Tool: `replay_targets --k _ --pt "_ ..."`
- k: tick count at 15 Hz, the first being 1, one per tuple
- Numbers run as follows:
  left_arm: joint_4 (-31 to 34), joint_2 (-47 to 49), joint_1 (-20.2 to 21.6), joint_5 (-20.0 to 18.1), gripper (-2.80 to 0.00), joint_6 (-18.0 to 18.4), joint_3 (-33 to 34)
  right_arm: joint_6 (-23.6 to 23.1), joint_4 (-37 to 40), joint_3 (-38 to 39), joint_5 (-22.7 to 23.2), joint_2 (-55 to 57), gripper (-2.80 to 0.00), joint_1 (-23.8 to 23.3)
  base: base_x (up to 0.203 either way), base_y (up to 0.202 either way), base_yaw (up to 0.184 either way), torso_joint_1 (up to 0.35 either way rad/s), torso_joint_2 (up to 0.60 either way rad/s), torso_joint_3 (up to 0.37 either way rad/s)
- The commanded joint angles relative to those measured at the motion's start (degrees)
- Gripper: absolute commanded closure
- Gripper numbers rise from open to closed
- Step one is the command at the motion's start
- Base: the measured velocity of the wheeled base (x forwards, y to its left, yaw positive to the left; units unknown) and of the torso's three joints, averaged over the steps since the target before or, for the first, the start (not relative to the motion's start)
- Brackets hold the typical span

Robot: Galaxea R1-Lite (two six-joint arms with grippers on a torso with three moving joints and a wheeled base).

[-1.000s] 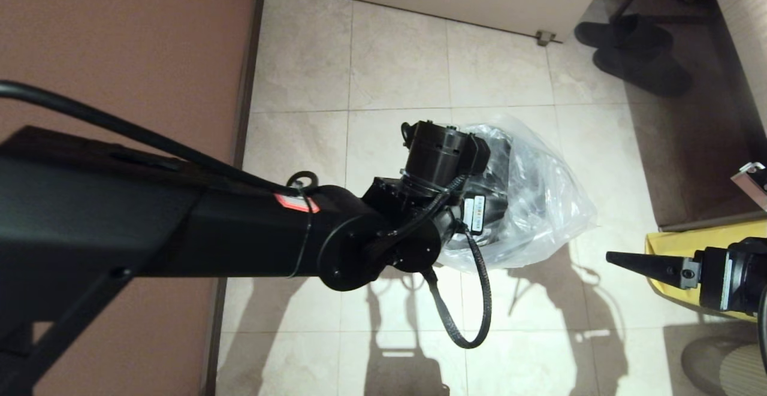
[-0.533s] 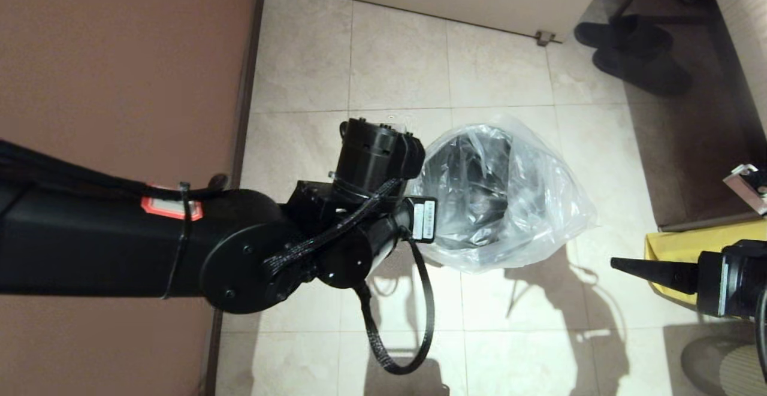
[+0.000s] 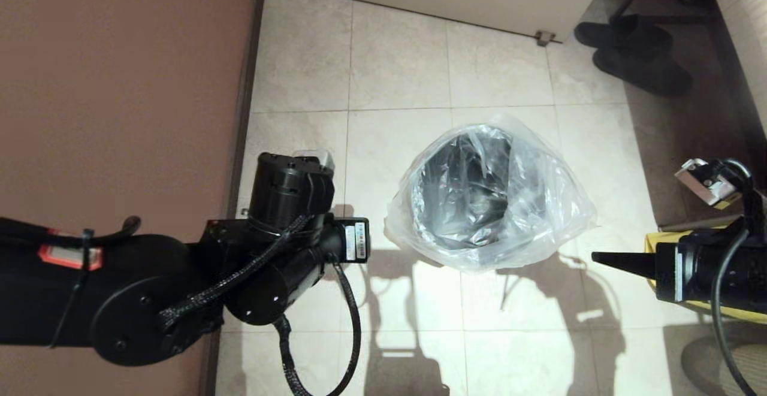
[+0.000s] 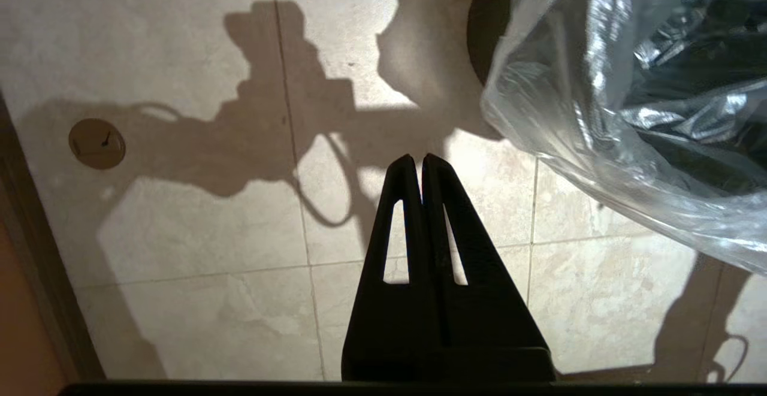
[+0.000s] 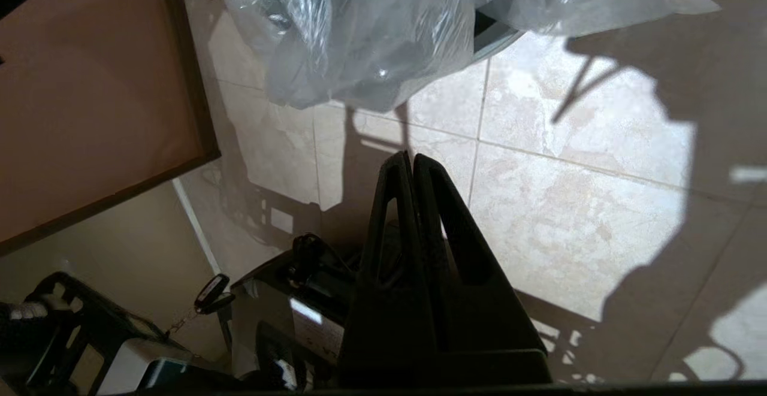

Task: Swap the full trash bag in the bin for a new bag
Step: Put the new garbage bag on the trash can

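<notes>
The bin (image 3: 458, 201) stands on the tiled floor mid-view, lined with the new bag (image 3: 539, 204), a clear crinkly bag whose edge drapes out over the rim all round. My left gripper (image 4: 417, 160) is shut and empty, hanging over bare floor to the left of the bin and apart from the new bag (image 4: 605, 114). Its fingers are hidden under the wrist (image 3: 290, 195) in the head view. My right gripper (image 3: 599, 256) is shut and empty, pointing at the bin from the right with a gap of floor between. The right wrist view shows this gripper (image 5: 411, 157) short of the new bag (image 5: 371, 36).
An opaque yellow bag (image 3: 677, 243) lies at the right edge behind my right arm. Dark slippers (image 3: 635, 54) sit at the back right beside wooden furniture (image 3: 740, 30). A brown wall (image 3: 120, 84) runs along the left. A round floor cover (image 4: 96, 143) lies near that wall.
My left arm has pulled back from over the bin to the left and toward me, uncovering the bag's mouth. My right gripper has closed and its wrist has turned slightly.
</notes>
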Motion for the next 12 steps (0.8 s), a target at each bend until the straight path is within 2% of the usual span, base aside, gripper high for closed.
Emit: replay_targets --k 1,2,4,8,12 --pt "-0.41 -2.13 1.28 0.21 0.00 -0.74 2.96 -0.25 -0.33 -1.06 -3.17 3.28 -1.69 2.56 0.000 0.000 0.000 0.000 0.00 0.000" --pt "-0.67 -3.18 2.24 0.25 0.00 -1.28 5.09 -1.58 -1.58 -1.37 -7.03 4.43 -2.80 4.46 0.000 0.000 0.000 0.000 0.00 0.000" --pt "-2.24 -5.51 3.85 0.28 0.00 -2.79 8.68 -3.25 -4.88 -1.51 -9.80 4.49 -2.80 6.36 0.000 0.000 0.000 0.000 0.00 0.000" --pt "-5.87 -8.15 5.14 0.36 0.00 -3.22 14.63 -3.25 -5.23 -2.06 -10.05 2.94 -2.80 6.36 0.000 0.000 0.000 0.000 0.00 0.000" --pt "-7.47 -7.55 5.15 0.36 0.00 -3.16 14.48 -2.88 -9.88 -3.05 -9.81 9.12 -2.80 6.55 0.000 0.000 0.000 0.000 0.00 0.000"
